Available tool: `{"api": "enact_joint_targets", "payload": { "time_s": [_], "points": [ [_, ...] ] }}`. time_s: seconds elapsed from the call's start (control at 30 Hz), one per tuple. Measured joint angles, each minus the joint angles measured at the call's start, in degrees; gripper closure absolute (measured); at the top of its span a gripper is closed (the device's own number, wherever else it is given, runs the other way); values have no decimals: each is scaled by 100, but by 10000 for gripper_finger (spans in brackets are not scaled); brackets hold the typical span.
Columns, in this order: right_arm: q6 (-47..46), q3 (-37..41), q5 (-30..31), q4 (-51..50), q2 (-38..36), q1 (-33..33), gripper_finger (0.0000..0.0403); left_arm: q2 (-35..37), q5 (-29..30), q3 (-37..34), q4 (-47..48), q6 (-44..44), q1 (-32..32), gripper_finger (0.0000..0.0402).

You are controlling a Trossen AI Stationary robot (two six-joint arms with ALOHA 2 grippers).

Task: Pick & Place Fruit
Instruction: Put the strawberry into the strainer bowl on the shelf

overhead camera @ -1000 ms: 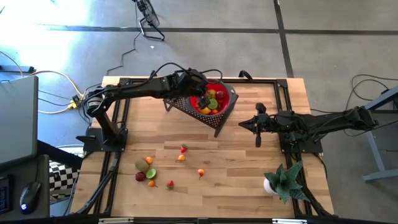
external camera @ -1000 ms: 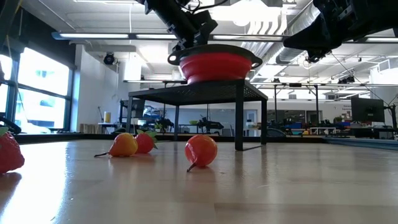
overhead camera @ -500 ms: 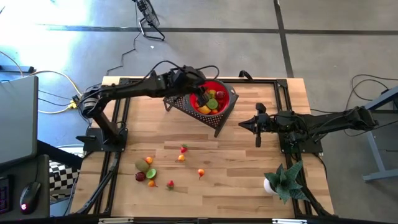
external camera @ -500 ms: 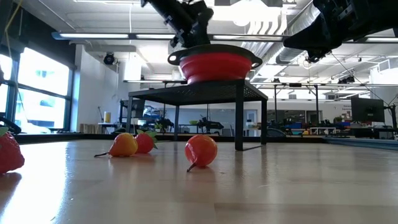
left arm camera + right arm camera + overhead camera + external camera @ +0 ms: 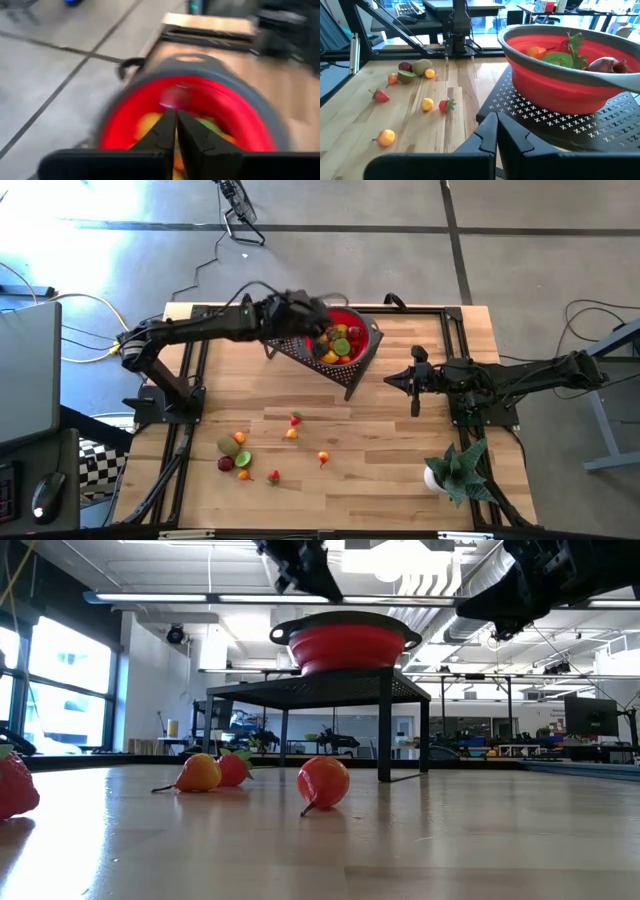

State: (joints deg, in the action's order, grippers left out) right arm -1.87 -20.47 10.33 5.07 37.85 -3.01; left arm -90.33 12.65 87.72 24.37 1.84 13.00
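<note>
A red bowl [image 5: 372, 336] holding several fruits [image 5: 338, 346] stands on a black perforated stand [image 5: 298, 352] at the table's far middle. My left gripper [image 5: 320, 322] hovers shut above the bowl's left rim, nothing between its fingertips [image 5: 175, 112]; the low view shows it [image 5: 305, 565] well above the bowl [image 5: 345, 645]. Several more small fruits [image 5: 291, 434] lie on the wood nearer the front left. My right gripper [image 5: 388, 380] waits shut to the right of the stand, level, pointing left past the near side of the bowl [image 5: 555, 85].
A kiwi [image 5: 228, 446], a green half [image 5: 243, 458] and a dark red fruit [image 5: 226, 464] cluster at the near left, with a strawberry [image 5: 295, 420] and an orange one [image 5: 323, 458] toward the middle. A spiky potted plant [image 5: 455, 468] stands at the near right.
My left gripper has risen a little over the red bowl; it now hangs well above the rim. The bowl, the stand and the fruits on the table have stayed put.
</note>
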Motion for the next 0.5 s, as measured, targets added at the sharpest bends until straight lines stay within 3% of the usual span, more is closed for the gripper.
{"api": "enact_joint_targets", "payload": {
  "time_s": [0.23,0.5],
  "points": [
    [-36,0,-1,-150,0,0,401,512,140,-153,590,3,-857,398],
    [-136,0,-2,-169,0,0,401,1098,492,-1008,869,-1415,-1754,401]
  ]
}}
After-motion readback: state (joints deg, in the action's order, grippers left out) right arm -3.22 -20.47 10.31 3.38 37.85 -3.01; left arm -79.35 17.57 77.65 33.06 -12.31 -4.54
